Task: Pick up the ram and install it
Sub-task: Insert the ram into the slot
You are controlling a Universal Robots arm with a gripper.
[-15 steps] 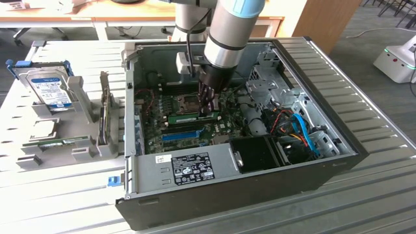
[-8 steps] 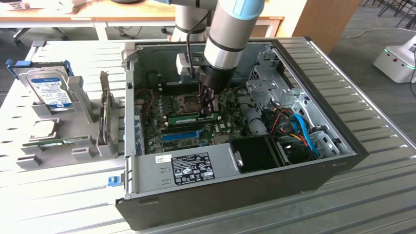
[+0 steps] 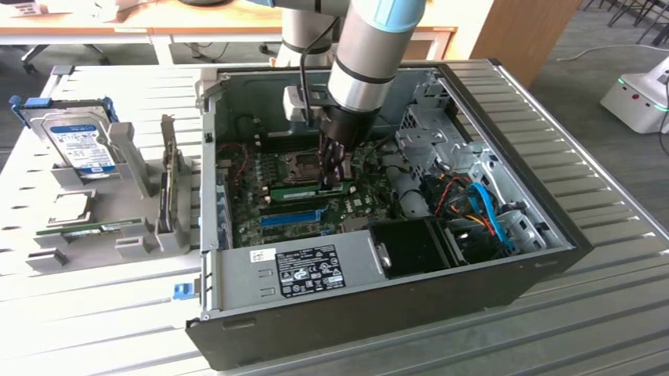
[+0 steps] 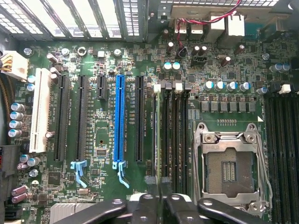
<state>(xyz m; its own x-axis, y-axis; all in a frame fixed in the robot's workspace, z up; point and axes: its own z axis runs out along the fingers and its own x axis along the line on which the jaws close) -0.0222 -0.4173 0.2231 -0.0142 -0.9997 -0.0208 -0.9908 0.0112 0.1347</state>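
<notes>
The ram [image 4: 156, 130] stands on edge in the slot nearest the black expansion slots, beside the empty CPU socket [image 4: 229, 165]. In the exterior view the ram [image 3: 296, 190] is a pale green strip on the motherboard inside the open PC case [image 3: 345, 274]. My gripper [image 3: 332, 176] reaches down into the case right over one end of that strip. In the wrist view the gripper [image 4: 157, 182] straddles the ram's near end with its fingers closed on it, no gap showing on either side, so it holds the ram.
A grey holder [image 3: 157, 235] on the exterior view's left carries a silver hard drive [image 3: 84, 145] and another green stick [image 3: 99, 229]. Inside the case are a blue expansion slot [image 4: 119, 121], cables [image 3: 481, 207], a black fan shroud [image 3: 418, 247] and drive cages [image 3: 434, 133]. The slatted table [image 3: 606, 313] surrounds the case.
</notes>
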